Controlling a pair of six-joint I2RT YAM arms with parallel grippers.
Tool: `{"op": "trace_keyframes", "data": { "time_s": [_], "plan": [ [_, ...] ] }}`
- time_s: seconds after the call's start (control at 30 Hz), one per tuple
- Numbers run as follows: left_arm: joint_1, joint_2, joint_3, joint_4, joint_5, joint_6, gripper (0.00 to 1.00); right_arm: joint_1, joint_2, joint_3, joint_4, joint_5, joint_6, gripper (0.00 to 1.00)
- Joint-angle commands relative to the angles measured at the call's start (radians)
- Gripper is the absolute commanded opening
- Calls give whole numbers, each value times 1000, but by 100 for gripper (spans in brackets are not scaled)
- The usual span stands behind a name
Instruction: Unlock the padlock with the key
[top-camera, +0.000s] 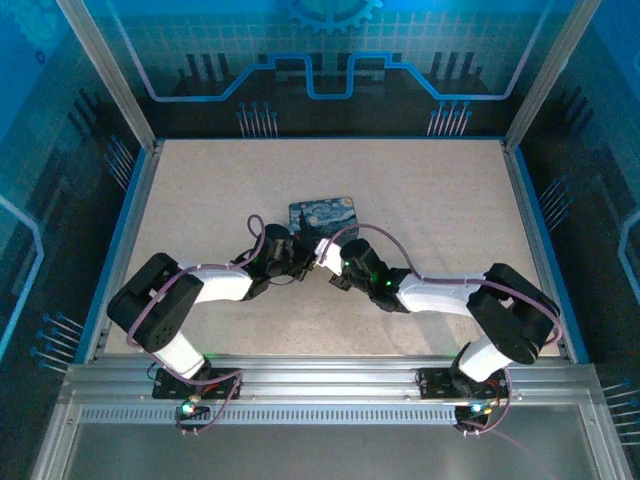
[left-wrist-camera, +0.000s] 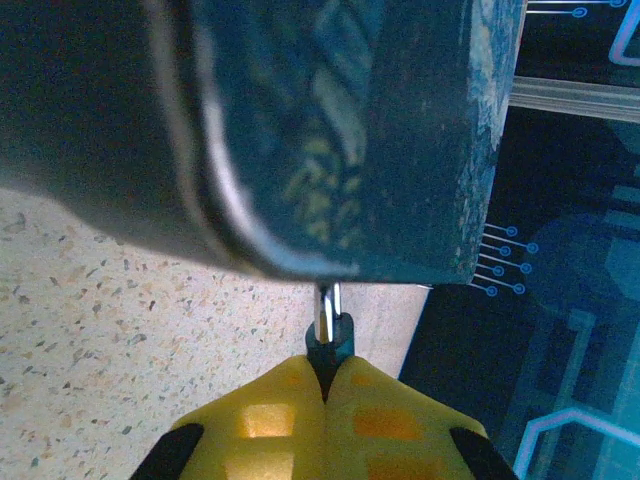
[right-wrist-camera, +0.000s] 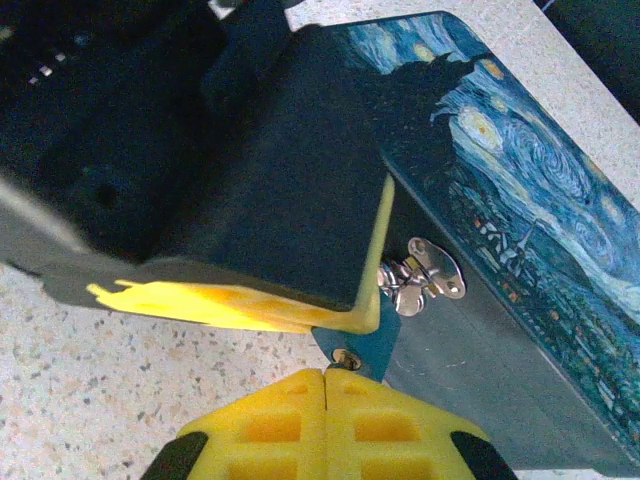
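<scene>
- Blue-lit panels ring the speckled worktop. The starry-print tin lies near its middle, and both my arms meet at the tin's near side.
- My left pincer is pressed narrow on the padlock. The padlock's dark-teal body sits between the pads, and its slim silvery shackle points straight out at the tin's wall.
- The padlock hangs on the silver hasp on that near wall, just beside my left finger's tip. So my left arm, the one on the padlock, is the nearer one.
- My right pincer has its pads pressed together. A blue tab with a small eyelet sits right at their tips. It is the padlock's body, but I cannot tell whether I grip it.
- The coming move depends on lining the key's long axis up with the keyhole, which I cannot see.
- My own left finger hides part of the padlock, and the two pincers crowd each other against the tin.
</scene>
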Motion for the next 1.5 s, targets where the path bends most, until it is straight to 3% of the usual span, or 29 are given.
{"op": "trace_keyframes", "data": {
  "time_s": [0.0,0.37,0.7,0.9,1.23,1.47],
  "plan": [
    [-10,-18,5,40,63,-9,0,-30,32,-11,134,31,143,0],
    [-10,22,2,59,59,-3,0,-66,77,-65,218,-66,260,0],
    [5,-5,-7,6,48,52,32,-99,62,-78,179,-157,381,0],
    [41,-110,-10,-153,13,154,46,-142,42,-95,167,-249,491,0],
    [177,-262,22,-397,-13,330,63,-203,-2,-120,138,-388,697,0],
    [275,-183,197,-607,10,561,85,-276,-11,-103,43,-517,828,0]
  ]
}}
